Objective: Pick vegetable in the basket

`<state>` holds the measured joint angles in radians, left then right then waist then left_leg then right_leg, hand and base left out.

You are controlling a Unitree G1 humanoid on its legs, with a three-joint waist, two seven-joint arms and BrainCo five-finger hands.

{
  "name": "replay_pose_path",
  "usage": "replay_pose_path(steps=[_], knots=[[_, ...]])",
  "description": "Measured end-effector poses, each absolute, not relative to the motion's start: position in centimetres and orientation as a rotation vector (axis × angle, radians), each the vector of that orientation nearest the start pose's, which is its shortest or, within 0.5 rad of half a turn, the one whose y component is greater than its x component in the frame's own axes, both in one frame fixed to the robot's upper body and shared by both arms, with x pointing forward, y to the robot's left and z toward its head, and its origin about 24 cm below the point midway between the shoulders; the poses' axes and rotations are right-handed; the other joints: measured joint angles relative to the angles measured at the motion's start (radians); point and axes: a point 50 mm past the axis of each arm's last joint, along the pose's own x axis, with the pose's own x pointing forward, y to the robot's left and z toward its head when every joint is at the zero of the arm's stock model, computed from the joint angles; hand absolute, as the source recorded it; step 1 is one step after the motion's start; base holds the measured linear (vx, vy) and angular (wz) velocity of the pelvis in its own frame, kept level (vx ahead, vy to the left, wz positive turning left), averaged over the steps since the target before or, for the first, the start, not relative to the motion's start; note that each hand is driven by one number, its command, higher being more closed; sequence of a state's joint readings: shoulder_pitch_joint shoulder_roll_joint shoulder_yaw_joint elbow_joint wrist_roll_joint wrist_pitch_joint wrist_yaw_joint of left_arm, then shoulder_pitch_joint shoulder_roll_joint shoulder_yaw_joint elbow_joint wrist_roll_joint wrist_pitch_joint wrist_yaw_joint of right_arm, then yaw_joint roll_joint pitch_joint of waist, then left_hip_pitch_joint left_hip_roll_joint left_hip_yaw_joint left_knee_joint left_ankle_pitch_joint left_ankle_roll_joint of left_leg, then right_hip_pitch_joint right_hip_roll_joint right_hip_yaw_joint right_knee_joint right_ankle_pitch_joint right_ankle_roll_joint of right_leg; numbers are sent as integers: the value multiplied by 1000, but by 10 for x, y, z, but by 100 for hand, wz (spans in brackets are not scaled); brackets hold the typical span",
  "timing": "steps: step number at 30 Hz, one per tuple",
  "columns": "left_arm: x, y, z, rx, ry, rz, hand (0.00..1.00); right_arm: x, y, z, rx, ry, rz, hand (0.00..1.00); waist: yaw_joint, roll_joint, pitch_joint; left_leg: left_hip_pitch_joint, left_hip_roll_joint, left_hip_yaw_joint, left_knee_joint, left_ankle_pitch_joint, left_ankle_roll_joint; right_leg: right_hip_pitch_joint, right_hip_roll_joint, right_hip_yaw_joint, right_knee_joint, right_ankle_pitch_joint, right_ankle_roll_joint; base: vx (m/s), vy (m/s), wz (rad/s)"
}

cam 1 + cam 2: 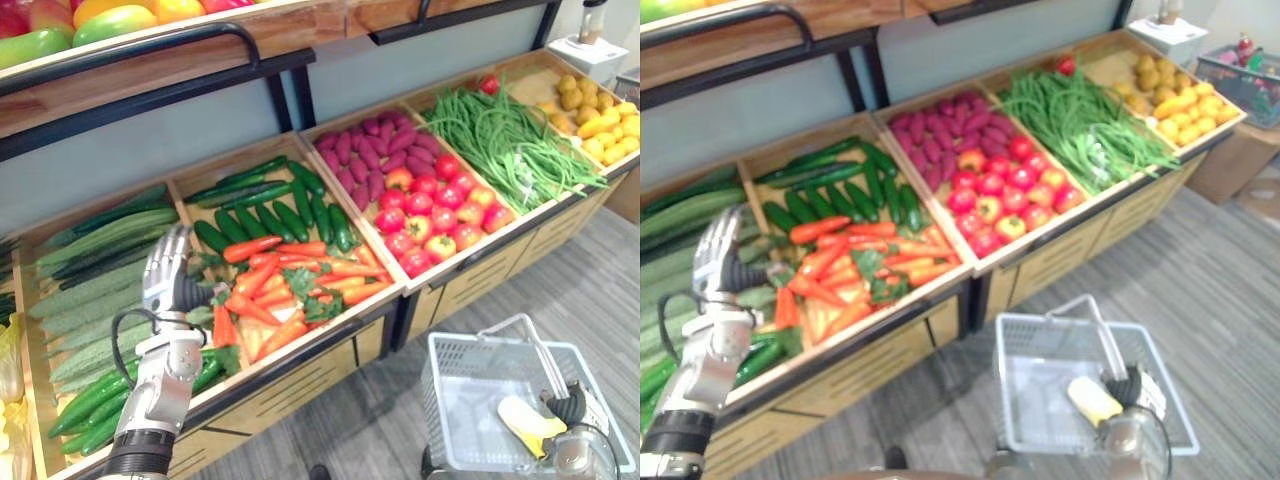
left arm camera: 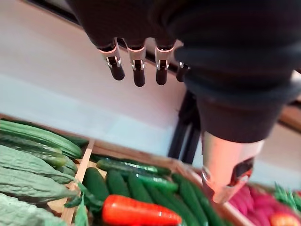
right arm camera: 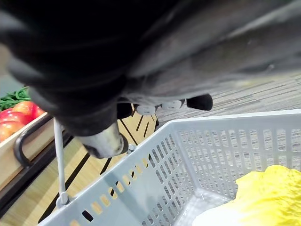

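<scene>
Presently left hand (image 1: 165,270), fingers spread, hovers beside carrots (image 1: 280,290); right hand (image 1: 570,408), five o'clock, apparently grips handle (image 3: 58,160) of basket (image 1: 450,400).

No legible text, label, number or sign: none on the wooden crates (image 1: 300,365), none on the basket (image 1: 450,400) below them, none on the shelf (image 1: 290,25) above.

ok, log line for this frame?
left hand open, raised beside carrots | right hand shut on handle of basket | contents: one yellow leafy vegetable
</scene>
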<state>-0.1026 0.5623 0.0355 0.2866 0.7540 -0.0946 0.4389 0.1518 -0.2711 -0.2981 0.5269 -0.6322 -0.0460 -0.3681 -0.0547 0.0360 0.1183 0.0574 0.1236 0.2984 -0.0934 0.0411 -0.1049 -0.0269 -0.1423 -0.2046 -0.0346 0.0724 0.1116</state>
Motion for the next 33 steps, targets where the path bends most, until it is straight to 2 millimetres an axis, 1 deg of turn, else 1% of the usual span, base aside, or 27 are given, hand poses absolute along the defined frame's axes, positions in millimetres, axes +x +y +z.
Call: replay_pose_path(steps=[3, 7, 10, 12, 17, 22, 27, 33], knots=[[266, 266, 58, 1441, -178, 171, 0, 158, -308, -51, -945, 512, -498, 100, 3, 0, 0, 1, 1, 4, 0, 0, 0, -1, 0, 4, 1, 0, 0, -12, -3, -2], [265, 245, 40, 1472, -180, -3, 0, 160, -303, -50, -952, 489, -480, 100, 4, 3, -2, 6, 2, 20, 0, -1, -1, -5, 1, 18, 2, 0, 0, -8, -3, -10], [261, 227, 24, 1482, -184, -150, 0, 156, -303, -49, -958, 483, -481, 100, 3, 6, -4, 6, 6, 24, 0, -2, -2, -7, 2, 21, 3, 0, 1, -11, -11, -3], [259, 224, 17, 1491, -172, -196, 0, 156, -303, -49, -958, 482, -481, 100, 3, 7, -4, 3, 9, 27, 0, -2, -3, -11, 3, 23, 3, 0, 1, -7, -7, -2], [254, 222, 0, 1522, -124, -266, 0, 157, -303, -48, -958, 477, -482, 100, 5, 11, -4, -3, 8, 48, 0, -3, -4, -27, 2, 34, 7, 0, 1, -15, -4, -7], [262, 228, -5, 1618, -90, -284, 0, 160, -303, -42, -960, 446, -494, 100, 5, 13, -3, -26, 7, 50, 0, -1, -2, -61, 0, 43, 23, 0, 1, -11, -2, -3], [274, 237, 1, 1692, -59, -223, 0, 164, -304, -39, -962, 431, -507, 100, 6, 20, 3, -44, 5, 53, 0, -1, -2, -90, -1, 49, 38, -1, 1, -4, 0, -2], [283, 250, 15, 1694, -43, -119, 0, 164, -310, -35, -978, 426, -520, 100, 5, 29, 16, -47, 4, 51, 0, -1, -2, -93, -1, 48, 41, -2, 0, -6, -1, 0]])
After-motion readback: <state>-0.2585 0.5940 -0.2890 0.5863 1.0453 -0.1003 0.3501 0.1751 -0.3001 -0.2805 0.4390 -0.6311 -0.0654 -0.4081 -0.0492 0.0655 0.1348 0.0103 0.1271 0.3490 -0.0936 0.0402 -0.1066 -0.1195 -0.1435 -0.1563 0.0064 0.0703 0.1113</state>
